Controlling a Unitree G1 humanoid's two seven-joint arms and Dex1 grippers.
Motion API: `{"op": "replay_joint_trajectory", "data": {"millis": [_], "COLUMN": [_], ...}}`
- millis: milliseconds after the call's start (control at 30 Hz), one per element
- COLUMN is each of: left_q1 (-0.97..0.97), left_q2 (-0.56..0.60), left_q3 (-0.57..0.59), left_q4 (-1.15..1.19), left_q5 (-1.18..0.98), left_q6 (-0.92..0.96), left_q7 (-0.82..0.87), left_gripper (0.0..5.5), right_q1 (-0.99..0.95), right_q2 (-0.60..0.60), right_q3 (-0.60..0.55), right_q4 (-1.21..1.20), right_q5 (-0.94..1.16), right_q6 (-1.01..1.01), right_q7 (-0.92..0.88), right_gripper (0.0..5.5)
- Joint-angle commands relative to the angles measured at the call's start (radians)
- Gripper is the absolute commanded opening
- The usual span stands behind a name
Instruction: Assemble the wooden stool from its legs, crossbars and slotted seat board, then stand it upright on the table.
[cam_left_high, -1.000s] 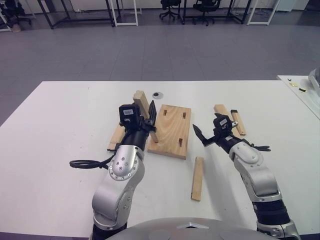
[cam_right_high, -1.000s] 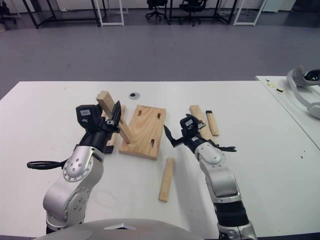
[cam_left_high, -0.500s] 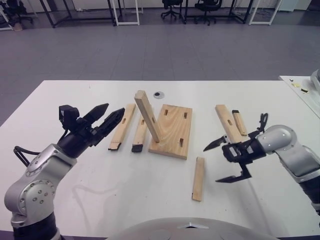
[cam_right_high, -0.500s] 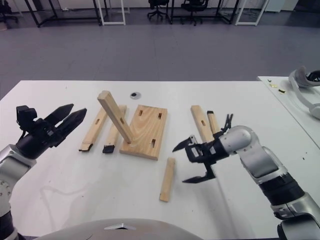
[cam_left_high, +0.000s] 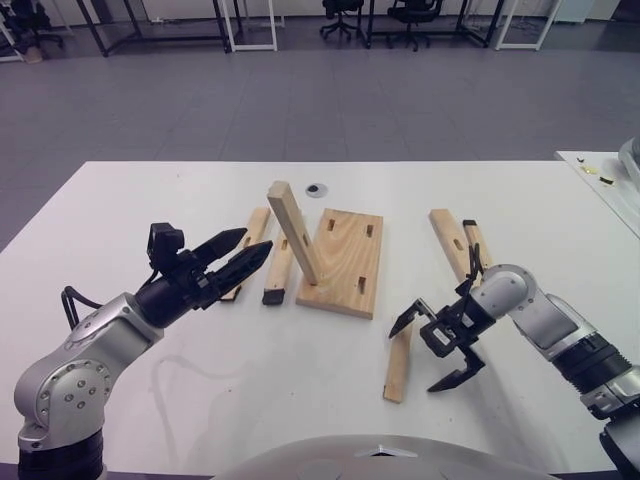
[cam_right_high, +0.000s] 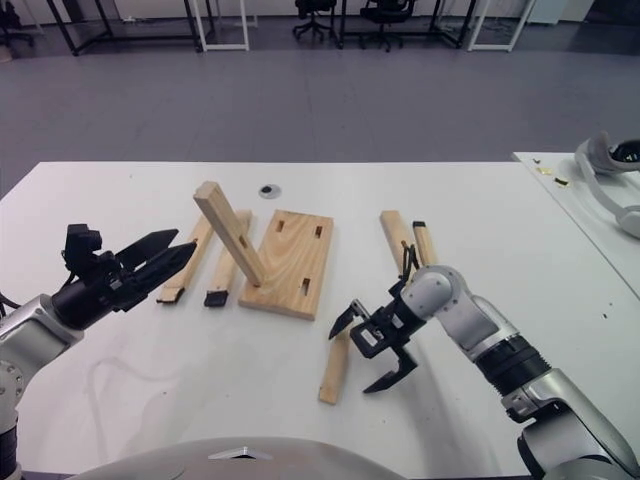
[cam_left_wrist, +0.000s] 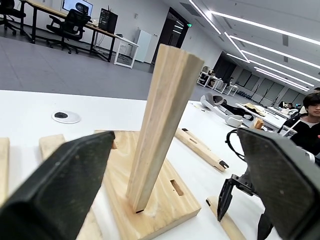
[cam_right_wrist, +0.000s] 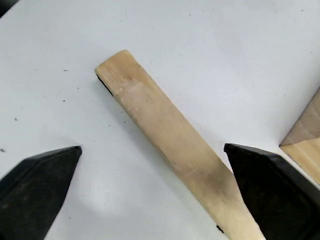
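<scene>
Hovering at the left, the left gripper (cam_left_high: 257, 240) holds its jaws apart near two flat legs (cam_left_high: 278, 262). A tilted leg (cam_left_high: 294, 232) stands in the seat board (cam_left_high: 350, 265). Rightward, the right gripper (cam_left_high: 412, 358), jaws apart, hangs over a loose crossbar (cam_left_high: 397, 370).

No legible text, labels or numbers. The green sign (cam_left_wrist: 189, 24) over the far doorway and the monitor screen (cam_left_wrist: 76, 6) at the far desks are both too small to read.
</scene>
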Motion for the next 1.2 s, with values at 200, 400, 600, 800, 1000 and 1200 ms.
{"op": "replay_joint_trajectory", "data": {"millis": [200,400,600,800,1000,1200], "left_q1": [-0.019,-0.02,-0.028,-0.054,-0.147,-0.343], "left_q2": [0.011,0.018,0.027,0.027,0.066,0.124], "left_q3": [-0.017,-0.014,-0.009,0.019,0.14,0.202], "left_q4": [0.012,0.038,0.059,0.089,0.183,0.159], "left_q5": [-0.042,-0.033,-0.028,-0.031,-0.109,-0.316], "left_q6": [-0.005,-0.01,-0.017,-0.042,-0.062,-0.066], "left_q7": [0.032,0.025,0.022,0.029,0.043,0.188], "left_gripper": [4.55,4.55,4.55,4.55,4.55,4.55], "right_q1": [-0.026,0.021,0.06,0.107,0.06,-0.008], "right_q2": [0.02,-0.064,-0.049,-0.081,-0.005,-0.087], "right_q3": [0.046,0.102,0.102,0.1,-0.104,-0.448], "right_q4": [0.119,0.084,0.079,0.052,-0.075,-0.334], "right_q5": [-0.07,-0.057,-0.08,-0.078,0.065,0.364], "right_q6": [0.059,0.126,0.11,0.105,0.144,0.481], "right_q7": [0.0,0.055,0.004,-0.017,-0.204,-0.327], "right_gripper": [4.32,3.26,2.37,1.56,1.32,1.32]}}
